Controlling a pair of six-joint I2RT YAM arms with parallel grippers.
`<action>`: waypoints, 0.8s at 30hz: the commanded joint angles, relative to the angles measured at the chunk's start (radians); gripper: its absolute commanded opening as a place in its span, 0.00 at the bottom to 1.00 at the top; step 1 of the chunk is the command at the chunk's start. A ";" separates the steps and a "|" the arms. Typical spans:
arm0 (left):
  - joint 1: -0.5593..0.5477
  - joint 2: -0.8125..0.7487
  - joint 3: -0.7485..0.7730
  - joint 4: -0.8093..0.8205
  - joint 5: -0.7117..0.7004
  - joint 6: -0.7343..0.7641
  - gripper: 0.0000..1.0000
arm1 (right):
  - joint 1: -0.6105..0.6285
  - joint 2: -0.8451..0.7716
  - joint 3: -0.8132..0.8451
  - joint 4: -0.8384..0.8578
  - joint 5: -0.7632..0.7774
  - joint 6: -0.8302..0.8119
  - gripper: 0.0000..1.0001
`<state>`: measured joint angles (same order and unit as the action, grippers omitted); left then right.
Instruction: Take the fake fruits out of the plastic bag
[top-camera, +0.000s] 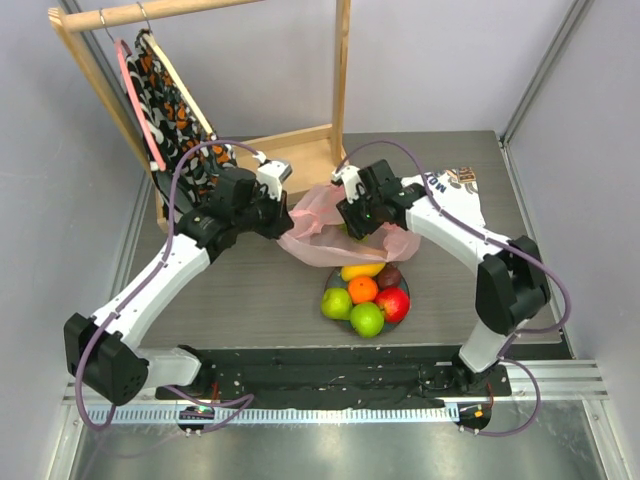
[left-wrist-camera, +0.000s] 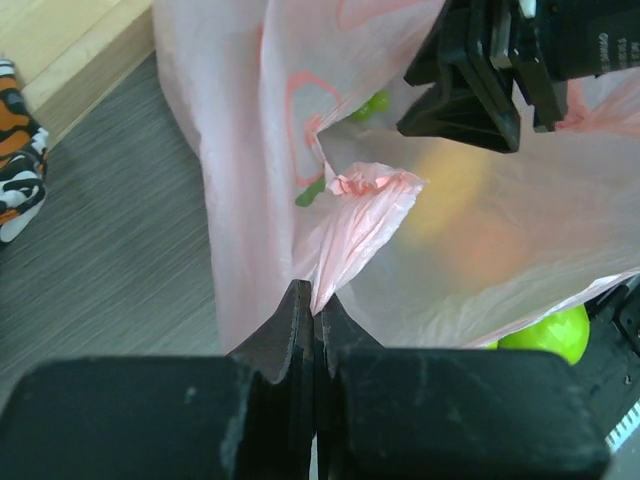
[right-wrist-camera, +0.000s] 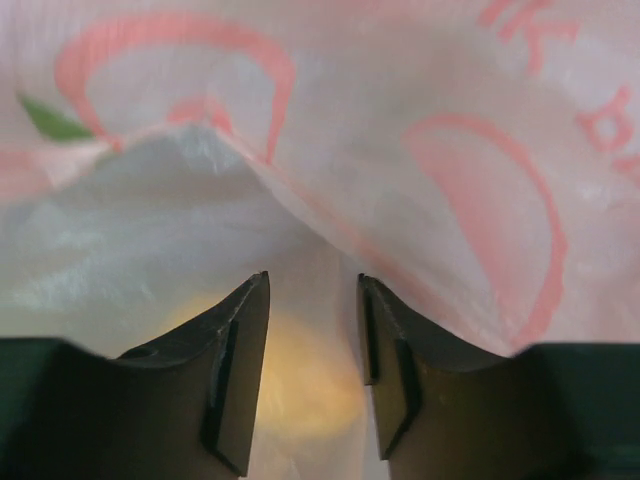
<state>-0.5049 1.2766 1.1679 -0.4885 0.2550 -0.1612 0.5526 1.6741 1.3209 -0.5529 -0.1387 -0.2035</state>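
The pink plastic bag (top-camera: 335, 222) hangs lifted between my two grippers, above the fruits. My left gripper (top-camera: 288, 215) is shut on a gathered fold of the bag (left-wrist-camera: 345, 215); its jaws meet on the film (left-wrist-camera: 315, 305). My right gripper (top-camera: 352, 222) is open, its fingers (right-wrist-camera: 235, 350) standing apart right against the bag's film (right-wrist-camera: 330, 120), gripping nothing. A yellow blur shows through the film. Something green (left-wrist-camera: 375, 102) shows inside the bag. On the plate lie the mango (top-camera: 361, 270), orange (top-camera: 362, 289), purple fruit (top-camera: 389, 277), red apple (top-camera: 394, 303) and two green apples (top-camera: 336, 303).
A wooden rack (top-camera: 300, 150) stands at the back left with a patterned cloth (top-camera: 175, 110) on a pink hanger. A white-and-navy printed cloth (top-camera: 455, 195) lies under the right arm. The plate (top-camera: 345, 320) sits just before the arm bases.
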 joint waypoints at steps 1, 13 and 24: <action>-0.006 -0.003 0.030 0.028 -0.063 -0.029 0.00 | 0.003 0.099 0.132 0.082 -0.006 0.076 0.52; -0.007 0.050 0.274 -0.002 -0.010 -0.090 0.00 | 0.003 0.257 0.250 0.136 0.028 0.231 0.90; -0.032 0.096 0.288 0.007 0.073 -0.097 0.00 | 0.004 0.510 0.534 0.064 0.051 0.280 0.96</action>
<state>-0.5285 1.3685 1.4555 -0.5030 0.2924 -0.2512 0.5526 2.1136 1.7660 -0.4644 -0.0826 0.0566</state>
